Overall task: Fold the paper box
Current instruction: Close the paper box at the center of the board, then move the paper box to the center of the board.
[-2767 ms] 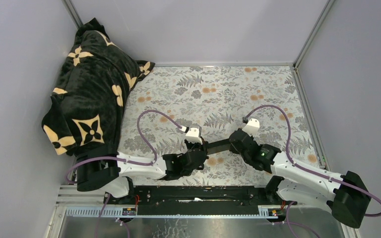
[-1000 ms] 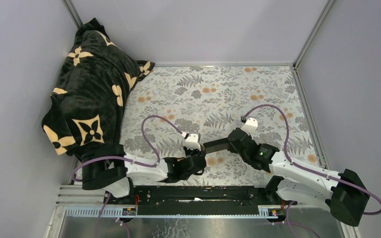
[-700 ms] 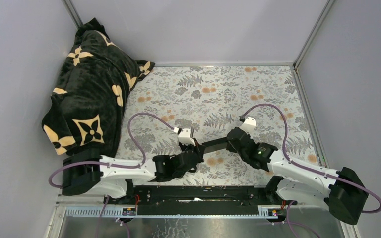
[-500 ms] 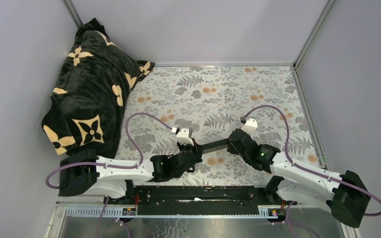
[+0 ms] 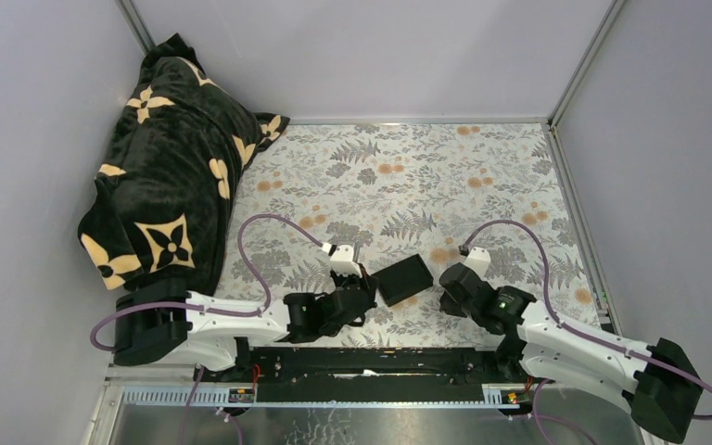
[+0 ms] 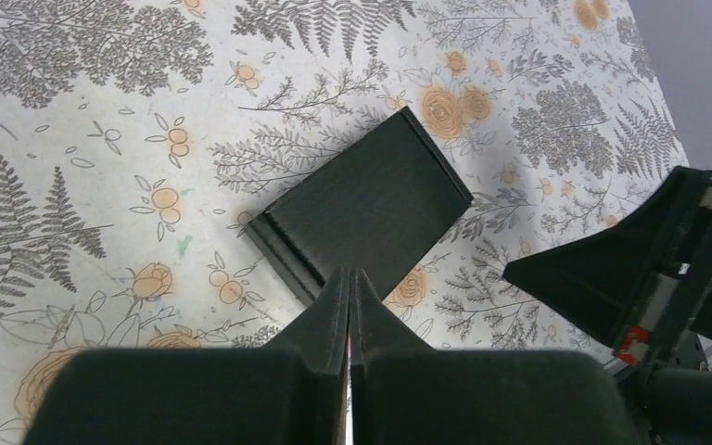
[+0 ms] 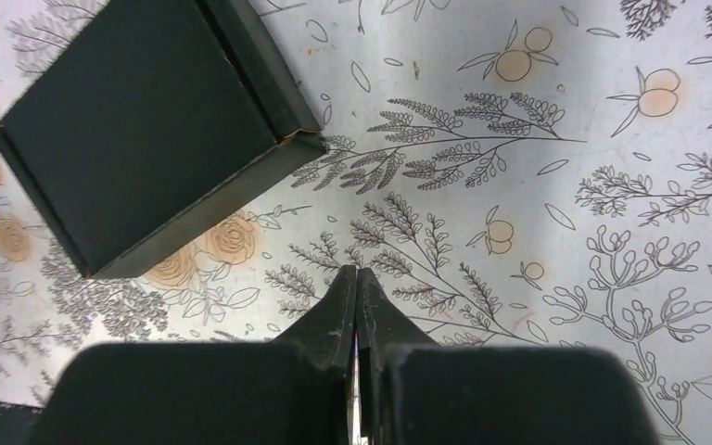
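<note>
paper box (image 5: 403, 279) is a shallow closed box lying flat on the floral cloth (image 5: 482, 158), lower centre of the top view, between the two grippers. left gripper (image 6: 349, 278) is clenched, fingers pressed together with nothing in them. In the left wrist view its tips cover the box's near edge, so I can't tell if they touch. right gripper (image 7: 357, 275) is also clenched and empty, clear of the box. The box sits upper left in the right wrist view, its top corner cut off by the frame. The top view is too small to read seams. black blanket (image 5: 162, 167) is heaped upper left, well apart.
</note>
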`<action>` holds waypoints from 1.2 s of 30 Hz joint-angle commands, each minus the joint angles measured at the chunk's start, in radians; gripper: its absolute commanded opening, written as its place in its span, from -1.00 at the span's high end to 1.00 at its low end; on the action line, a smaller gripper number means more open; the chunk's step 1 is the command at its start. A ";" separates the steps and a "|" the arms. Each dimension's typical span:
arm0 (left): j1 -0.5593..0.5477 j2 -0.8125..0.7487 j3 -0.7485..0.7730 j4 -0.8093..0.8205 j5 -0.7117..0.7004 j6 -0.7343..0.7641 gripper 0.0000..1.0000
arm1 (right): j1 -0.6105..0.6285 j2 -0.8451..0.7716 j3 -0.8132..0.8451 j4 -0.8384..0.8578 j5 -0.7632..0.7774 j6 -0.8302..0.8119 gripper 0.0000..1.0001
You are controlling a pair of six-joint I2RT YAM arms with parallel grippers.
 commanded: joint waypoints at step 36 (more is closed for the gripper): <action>0.219 0.277 0.056 0.054 0.287 -0.110 0.41 | -0.290 0.454 0.232 0.202 -0.204 -0.370 0.30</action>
